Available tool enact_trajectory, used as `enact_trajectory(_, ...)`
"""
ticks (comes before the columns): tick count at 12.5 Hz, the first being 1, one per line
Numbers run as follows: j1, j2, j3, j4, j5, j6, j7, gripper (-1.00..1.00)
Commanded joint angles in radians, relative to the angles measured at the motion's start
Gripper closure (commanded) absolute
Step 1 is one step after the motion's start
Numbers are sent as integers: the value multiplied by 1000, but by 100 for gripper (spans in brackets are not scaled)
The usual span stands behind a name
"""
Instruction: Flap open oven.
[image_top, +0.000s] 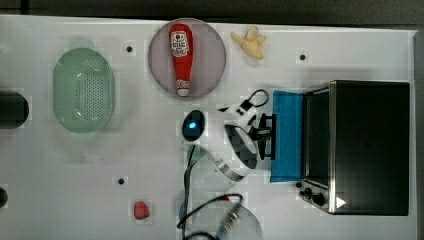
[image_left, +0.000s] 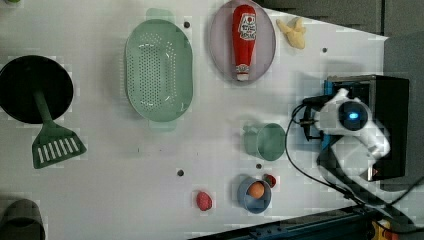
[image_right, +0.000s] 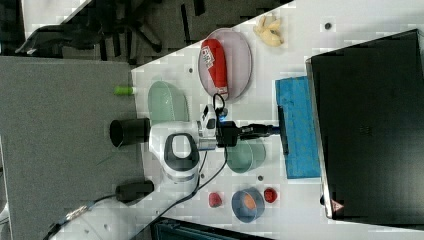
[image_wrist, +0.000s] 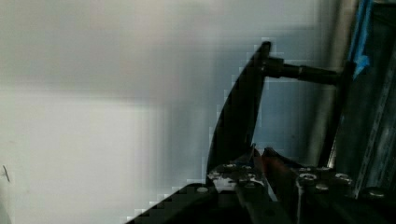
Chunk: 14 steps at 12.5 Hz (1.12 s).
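One boxy black-topped oven (image_top: 370, 145) (blue door (image_top: 287, 135) flapped partly down).

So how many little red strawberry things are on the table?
2. One strawberry lies alone on the table at the left view's bottom; the other strawberry sits right beside the blue bowl with the orange ball. More could be hidden behind the arm.

Gripper (image_top: 270, 136) at oven (image_top: 367, 145) door handle

**Oven with door dropped partly open**

The oven (image_top: 370, 147) stood at the top view's right end of the desk (image_top: 150, 150), a black-topped box with a silver front frame. Its blue door (image_top: 287, 135) slanted partly down toward the top view's left. Small black knobs (image_top: 312, 194) sat beside the opening.
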Motion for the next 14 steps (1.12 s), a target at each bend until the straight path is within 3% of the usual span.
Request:
enact_trajectory(1, 30, 53, 3, 9, -50, -19, 265, 65)
enact_trajectory(4, 54, 121, 7, 48, -58, -27, 302, 65)
enact_trajectory(8, 58, 87, 24, 115, -23, 7, 302, 65)
enact_trajectory(10, 58, 25, 29, 160, 114, 9, 306, 65)
enact_trajectory(14, 57, -165, 28, 200, 492, -32, 306, 65)
